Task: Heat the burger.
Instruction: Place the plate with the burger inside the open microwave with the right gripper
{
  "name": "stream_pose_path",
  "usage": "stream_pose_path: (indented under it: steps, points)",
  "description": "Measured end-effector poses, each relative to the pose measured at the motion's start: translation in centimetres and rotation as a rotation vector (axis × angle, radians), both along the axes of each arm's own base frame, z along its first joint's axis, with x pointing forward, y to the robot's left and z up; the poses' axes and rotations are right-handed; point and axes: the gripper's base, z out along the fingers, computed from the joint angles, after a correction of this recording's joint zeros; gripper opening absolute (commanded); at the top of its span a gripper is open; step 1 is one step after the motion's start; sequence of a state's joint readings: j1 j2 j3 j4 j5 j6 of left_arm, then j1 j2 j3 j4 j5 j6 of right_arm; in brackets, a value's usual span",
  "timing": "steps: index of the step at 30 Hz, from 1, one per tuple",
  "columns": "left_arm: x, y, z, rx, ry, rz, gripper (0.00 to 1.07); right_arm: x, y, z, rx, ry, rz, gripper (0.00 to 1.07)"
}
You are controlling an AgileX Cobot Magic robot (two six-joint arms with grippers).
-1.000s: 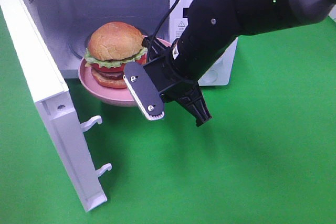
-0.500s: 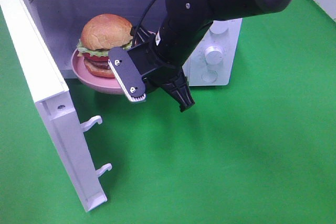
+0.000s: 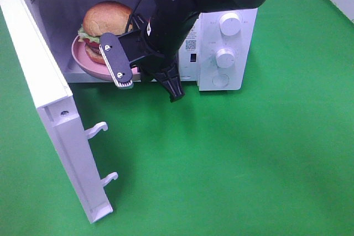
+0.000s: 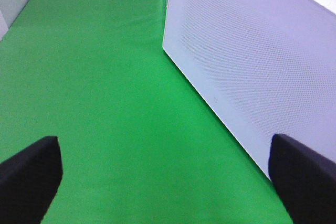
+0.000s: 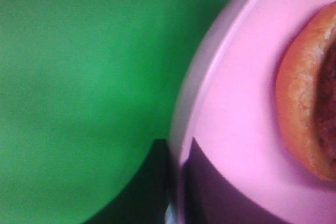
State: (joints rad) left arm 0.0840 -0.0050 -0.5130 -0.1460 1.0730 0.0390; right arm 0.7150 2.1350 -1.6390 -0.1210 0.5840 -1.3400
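The burger (image 3: 105, 20), with a golden-brown bun, lettuce and patty, sits on a pink plate (image 3: 83, 63). The plate is partly inside the open white microwave (image 3: 227, 4), and its near rim still sticks out of the opening. My right gripper (image 3: 135, 73) is shut on the plate's near rim. The right wrist view shows the plate (image 5: 236, 103) pinched at its edge by the gripper (image 5: 176, 192), with the burger's bun (image 5: 310, 108) beside it. My left gripper (image 4: 168, 182) is open and empty, well above the green cloth beside the microwave door (image 4: 252, 61).
The microwave door (image 3: 50, 109) stands swung open at the left, with two latch hooks (image 3: 97, 130) on its edge. The control knobs (image 3: 227, 56) are on the microwave's right front. Green cloth (image 3: 249, 164) covers the table.
My right arm has carried the plate and burger back and to the left, from in front of the opening into the microwave cavity. The door has not moved.
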Motion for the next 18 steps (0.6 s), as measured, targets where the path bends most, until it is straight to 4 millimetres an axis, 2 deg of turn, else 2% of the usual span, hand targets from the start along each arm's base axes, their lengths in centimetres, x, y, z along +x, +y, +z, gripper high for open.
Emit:
stream_pose_path:
  steps: [18]
  points:
    - [0.0, 0.0, 0.0, 0.000, 0.000, 0.000, 1.00, 2.2, 1.4, -1.5, 0.034, -0.006, -0.071, 0.00]
